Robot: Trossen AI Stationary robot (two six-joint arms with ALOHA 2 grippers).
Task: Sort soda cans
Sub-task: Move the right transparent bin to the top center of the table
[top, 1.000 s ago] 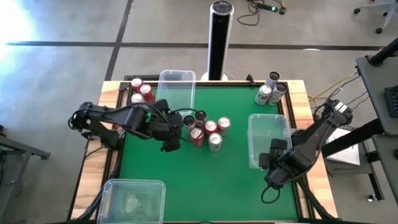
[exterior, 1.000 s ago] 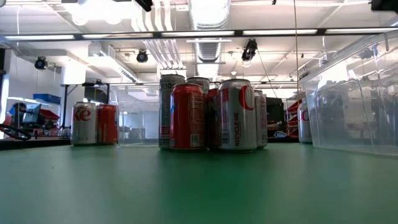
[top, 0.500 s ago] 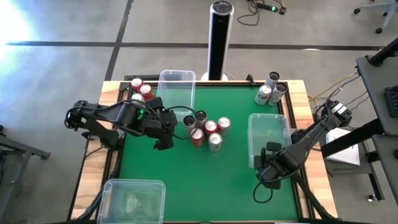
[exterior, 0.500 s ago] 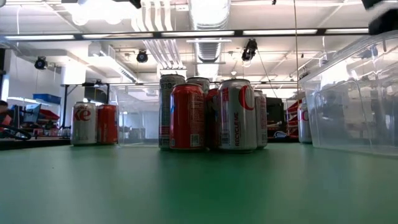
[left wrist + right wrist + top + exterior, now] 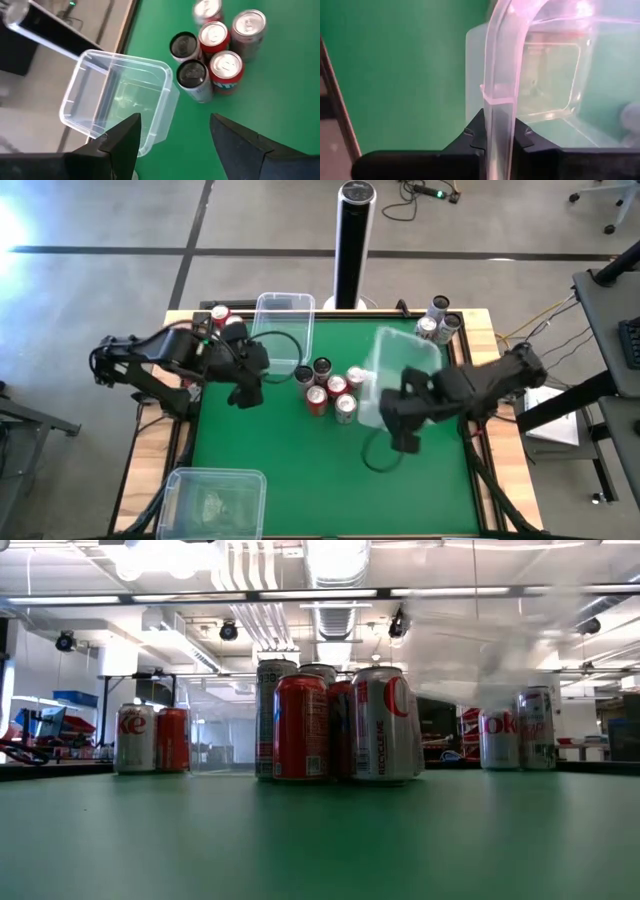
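On the nearest silver-white aluminium can (image 5: 384, 724) in the low view, the vertical word "RECYCLE ME" can be read beside a red curved letter; the red can (image 5: 302, 727) just beside it carries a white nutrition panel too small to read. Farther back, a silver can (image 5: 135, 738) at the left shows red script ending "ke", and one at the right (image 5: 497, 738) reads "oke". All are smooth upright cylinders with silver or dark tops on the green felt-like table mat (image 5: 300, 450). From above, the central cluster of cans (image 5: 331, 386) stands mid-table, a pair of red cans (image 5: 222, 319) sits at the far left corner, and three silver cans (image 5: 436, 322) at the far right corner. The right gripper (image 5: 495, 142) pinches the thin rim of a clear, glossy, round-cornered plastic bin (image 5: 400, 375), held tilted above the mat just beside the cluster. The left gripper (image 5: 175, 137) has its fingers spread wide with nothing between them, above the mat left of the cluster and in front of a second clear rectangular bin (image 5: 120, 97) at the table's far edge. A third clear bin (image 5: 215, 500) lies at the near left corner.
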